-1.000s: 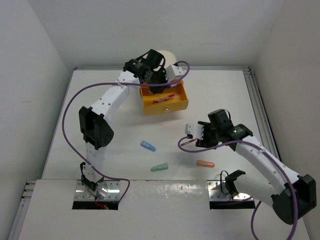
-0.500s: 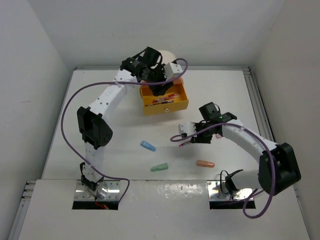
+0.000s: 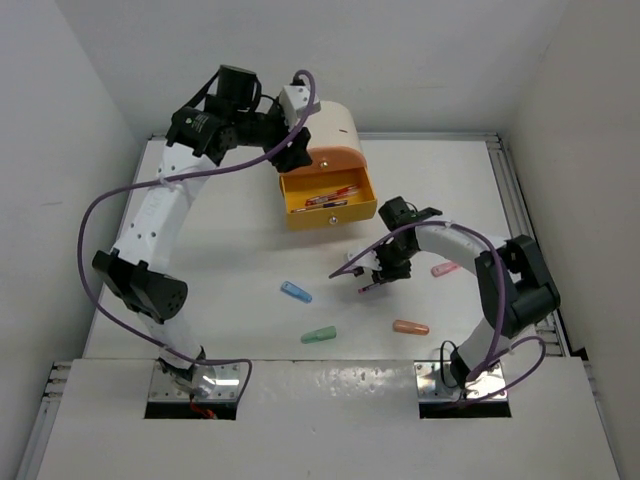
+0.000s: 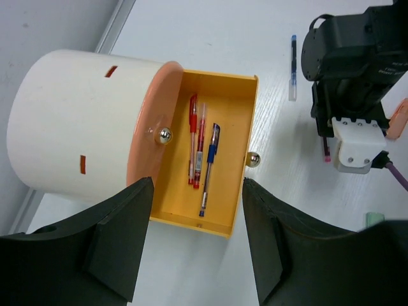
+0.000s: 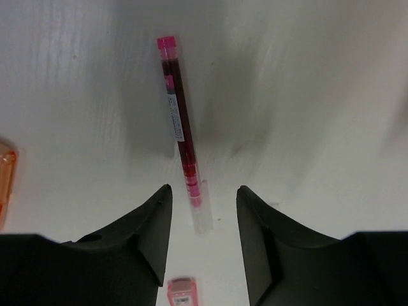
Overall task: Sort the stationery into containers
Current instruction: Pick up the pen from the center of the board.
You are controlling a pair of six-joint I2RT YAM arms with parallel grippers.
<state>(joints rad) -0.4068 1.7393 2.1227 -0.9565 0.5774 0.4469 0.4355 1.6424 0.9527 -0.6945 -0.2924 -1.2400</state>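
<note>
High left tool (image 4: 197, 204) parted; low right tool (image 5: 203, 201) parted, pointing down.

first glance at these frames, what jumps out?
The yellow drawer stands pulled out of the cream cabinet at the far centre, with three pens inside and the open left gripper above it. Mid-right, the open right gripper is poised over a red pen lying on the table. A blue capsule, green capsule and orange capsule lie loose nearer the bases.
</note>
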